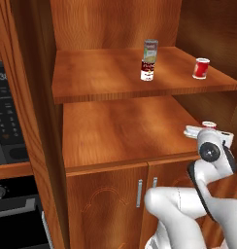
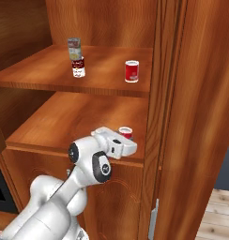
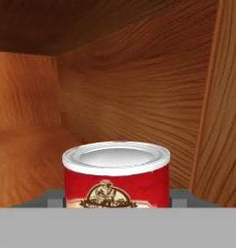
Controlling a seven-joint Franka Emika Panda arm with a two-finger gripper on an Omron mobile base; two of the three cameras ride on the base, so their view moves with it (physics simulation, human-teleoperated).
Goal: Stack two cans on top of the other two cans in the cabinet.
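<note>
On the cabinet's upper shelf (image 1: 101, 78) the pale grey-green can (image 1: 150, 49) (image 2: 74, 48) stands on top of the red-over-white can (image 1: 147, 69) (image 2: 78, 67). The plain red can (image 1: 201, 68) (image 2: 132, 71) stands alone to their right. Down on the lower shelf, near its right front corner, my gripper (image 1: 208, 130) (image 2: 125, 138) (image 3: 117, 197) is shut on the small red can with a label (image 1: 209, 125) (image 2: 125, 131) (image 3: 116, 177). In the hand view this can sits upright between the fingertips (image 3: 54, 197), its white lid facing up.
The cabinet's right side wall (image 2: 182, 117) stands close beside the held can, and the upper shelf board hangs above it. A black oven (image 1: 8, 121) is to the left. Two lower doors with slim metal handles (image 1: 139, 193) are below.
</note>
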